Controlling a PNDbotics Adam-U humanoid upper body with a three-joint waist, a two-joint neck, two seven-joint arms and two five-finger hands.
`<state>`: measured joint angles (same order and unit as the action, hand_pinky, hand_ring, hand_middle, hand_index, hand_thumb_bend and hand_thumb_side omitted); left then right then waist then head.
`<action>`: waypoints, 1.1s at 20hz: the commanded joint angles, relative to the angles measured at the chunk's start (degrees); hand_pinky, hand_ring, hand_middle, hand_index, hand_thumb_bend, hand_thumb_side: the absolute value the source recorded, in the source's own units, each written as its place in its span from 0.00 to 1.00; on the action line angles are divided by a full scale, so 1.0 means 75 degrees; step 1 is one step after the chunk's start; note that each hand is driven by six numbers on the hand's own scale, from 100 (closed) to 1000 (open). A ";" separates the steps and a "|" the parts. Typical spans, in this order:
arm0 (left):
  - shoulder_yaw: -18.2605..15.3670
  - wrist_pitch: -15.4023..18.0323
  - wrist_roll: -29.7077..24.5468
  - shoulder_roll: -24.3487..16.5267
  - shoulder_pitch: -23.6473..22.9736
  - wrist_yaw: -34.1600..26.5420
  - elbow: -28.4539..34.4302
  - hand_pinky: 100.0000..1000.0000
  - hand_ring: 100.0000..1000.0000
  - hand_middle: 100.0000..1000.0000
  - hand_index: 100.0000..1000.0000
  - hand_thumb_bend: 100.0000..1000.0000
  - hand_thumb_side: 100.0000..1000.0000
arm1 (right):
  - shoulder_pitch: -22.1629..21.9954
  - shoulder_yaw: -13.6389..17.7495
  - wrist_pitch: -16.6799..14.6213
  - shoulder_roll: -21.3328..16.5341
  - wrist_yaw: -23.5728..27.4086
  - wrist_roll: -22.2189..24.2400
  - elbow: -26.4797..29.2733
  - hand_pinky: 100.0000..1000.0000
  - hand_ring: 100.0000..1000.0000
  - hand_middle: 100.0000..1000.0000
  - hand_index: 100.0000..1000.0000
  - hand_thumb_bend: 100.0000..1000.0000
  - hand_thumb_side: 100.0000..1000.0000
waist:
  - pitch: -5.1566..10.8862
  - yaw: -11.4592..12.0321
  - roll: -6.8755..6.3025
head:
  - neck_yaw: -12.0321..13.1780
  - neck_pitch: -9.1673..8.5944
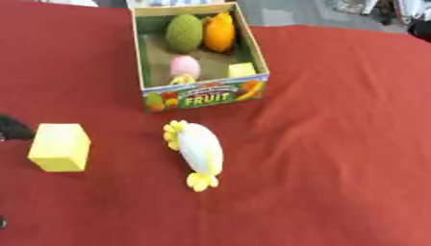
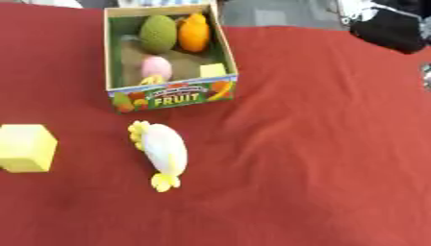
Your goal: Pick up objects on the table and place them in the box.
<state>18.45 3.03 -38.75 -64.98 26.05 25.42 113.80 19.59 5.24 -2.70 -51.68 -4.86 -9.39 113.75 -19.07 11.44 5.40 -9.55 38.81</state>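
Fruit box (image 1: 205, 93): green, orange, pink, yellow items inside. Desk (image 1: 336, 144): yellow cube (image 1: 60, 147), white-yellow plush (image 1: 199, 151). Left hand (image 1: 13, 127) at edge; fingers' state indiscernible.

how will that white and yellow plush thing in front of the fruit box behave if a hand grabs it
The white and yellow plush toy looks knitted and stuffed, so it will probably squash and feel light. Its long oval body lies on its side on the red cloth, so a push might roll it. The small yellow ends look floppy; gripping the middle seems safer.

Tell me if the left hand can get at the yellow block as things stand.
Probably yes. The left hand shows at the left edge beside the yellow block, with only bare red cloth between; its fingers can't be made out.
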 commanded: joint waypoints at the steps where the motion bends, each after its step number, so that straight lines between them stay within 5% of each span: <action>1: -0.0145 0.0050 -0.0076 -0.0152 0.0156 -0.0138 0.0105 1.00 1.00 0.92 0.99 0.55 0.49 | 0.0027 0.0066 0.0056 -0.0159 0.0034 0.0014 0.0112 0.88 0.85 0.57 0.82 0.00 0.26 | 0.0062 0.0020 -0.0158 | 0.0123 0.0100; 12: -0.0210 -0.0263 0.0374 0.0142 0.0870 0.0062 0.0105 1.00 1.00 0.91 0.98 0.52 0.51 | -0.0043 0.0026 0.0146 -0.0114 0.0063 0.0092 0.0112 0.88 0.85 0.57 0.82 0.00 0.29 | 0.0107 0.0033 -0.0206 | 0.0178 0.0231; 22: 0.0108 -0.1054 -0.0215 0.0748 0.1598 0.0271 0.0105 1.00 1.00 0.91 0.98 0.52 0.48 | -0.0048 -0.0001 0.0162 -0.0048 0.0109 0.0156 0.0112 0.88 0.85 0.56 0.82 0.00 0.32 | 0.0124 -0.0040 -0.0204 | 0.0216 0.0189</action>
<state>19.56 -3.93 -39.80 -58.64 37.02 27.10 113.83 18.87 4.84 -1.44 -50.85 -4.40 -8.27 113.75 -19.07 11.24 4.79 -8.10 40.25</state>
